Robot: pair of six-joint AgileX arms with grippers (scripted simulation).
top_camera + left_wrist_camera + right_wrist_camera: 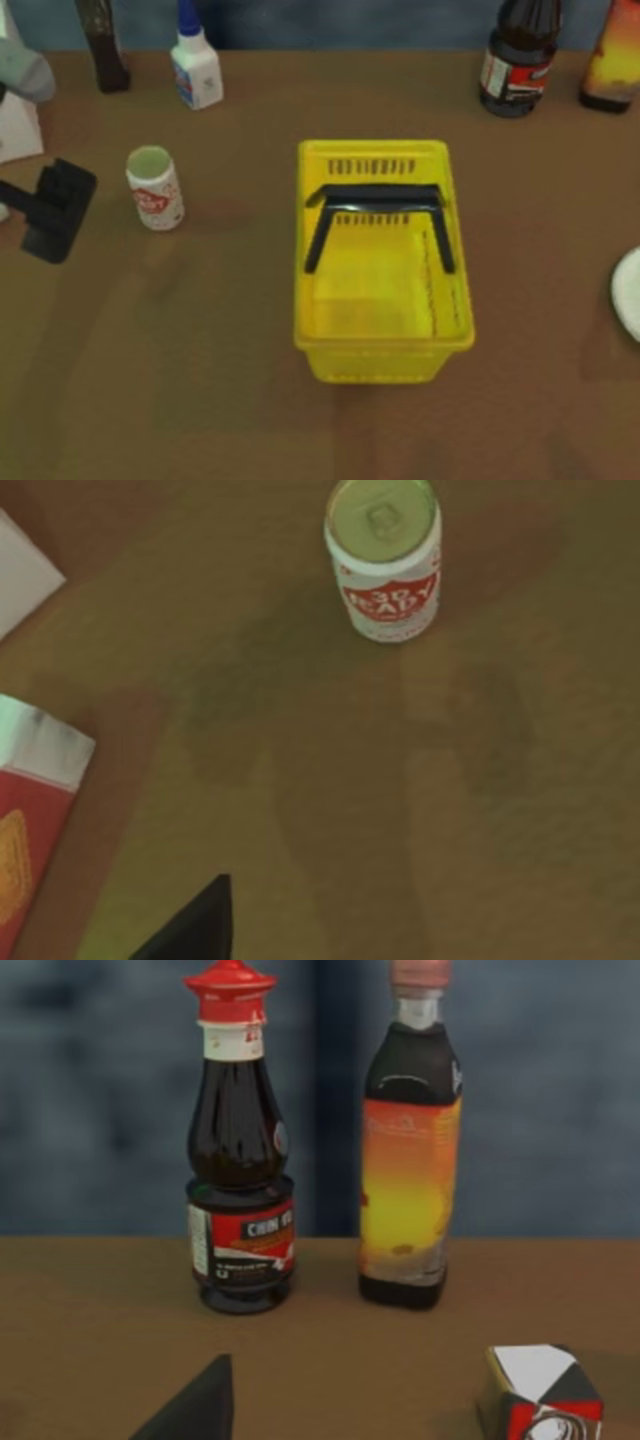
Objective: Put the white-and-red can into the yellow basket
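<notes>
Left gripper (55, 210) near left table edge, fingers' state can't tell; white-and-red can (155, 187) upright just beside it, well left of yellow basket (385, 345); approach level, straddle can mid-body before closing so it won't tip; right arm parked out of top view.

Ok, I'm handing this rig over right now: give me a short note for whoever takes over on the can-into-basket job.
Left gripper: at the table's left edge, beside the white-and-red can but not touching it, holding nothing.
Right arm: out of the top view; its wrist camera faces two sauce bottles at the table's far right.
Can: upright on the table, left of the yellow basket, apart from it.
Basket: mid-table, nothing visible inside, handle folded across its far half.
Done: nothing yet.
Left: grasp the can, lift it, carry it right, and release it into the basket, probably clear of the handle.
</notes>
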